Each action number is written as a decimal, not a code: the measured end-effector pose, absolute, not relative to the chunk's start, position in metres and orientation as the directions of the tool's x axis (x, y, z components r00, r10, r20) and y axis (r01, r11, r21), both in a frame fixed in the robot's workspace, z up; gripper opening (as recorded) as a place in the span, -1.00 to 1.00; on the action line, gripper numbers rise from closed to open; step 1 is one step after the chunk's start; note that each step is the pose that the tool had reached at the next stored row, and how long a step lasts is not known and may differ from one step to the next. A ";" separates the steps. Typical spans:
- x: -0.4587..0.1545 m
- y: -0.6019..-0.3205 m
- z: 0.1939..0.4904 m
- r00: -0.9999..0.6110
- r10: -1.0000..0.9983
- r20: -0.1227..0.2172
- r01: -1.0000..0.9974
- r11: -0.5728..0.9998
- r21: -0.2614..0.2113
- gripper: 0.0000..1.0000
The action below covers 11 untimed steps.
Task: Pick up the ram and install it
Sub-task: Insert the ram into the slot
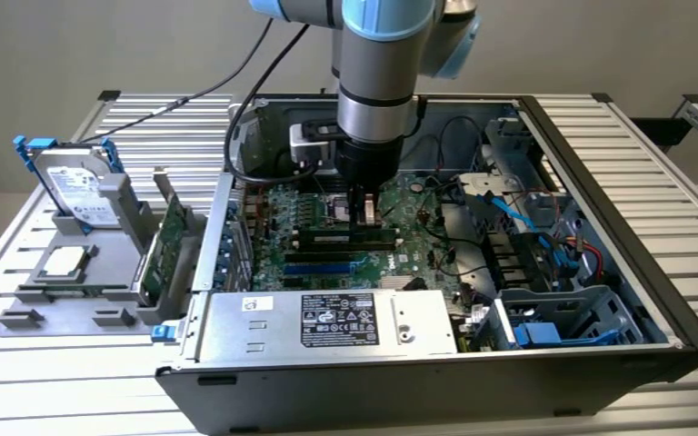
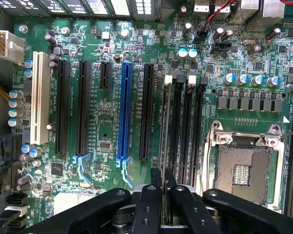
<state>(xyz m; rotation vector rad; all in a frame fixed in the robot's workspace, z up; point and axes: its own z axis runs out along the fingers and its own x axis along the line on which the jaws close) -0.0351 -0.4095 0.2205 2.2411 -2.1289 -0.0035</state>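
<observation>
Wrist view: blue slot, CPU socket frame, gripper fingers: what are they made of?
Blue slot: glossy moulded plastic, uniform colour. CPU socket frame: bare metal, probably steel, silvery sheen. Gripper fingers, clamped on the ram: matte black, plastic or coated metal; can't tell.

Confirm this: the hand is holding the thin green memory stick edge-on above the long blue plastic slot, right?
Not quite. The hand holds the thin green memory stick edge-on above the narrow black slots beside the metal processor socket, not the long blue plastic slot; the wrist view shows it.
</observation>
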 end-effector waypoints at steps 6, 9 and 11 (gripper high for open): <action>-0.035 -0.409 0.220 0.052 -0.998 0.032 -0.998 -0.051 0.038 -0.73; -0.034 -0.409 0.220 0.052 -0.998 0.031 -0.998 -0.051 0.038 -0.58; -0.035 -0.409 0.220 0.052 -0.998 0.032 -0.998 -0.051 0.038 -0.44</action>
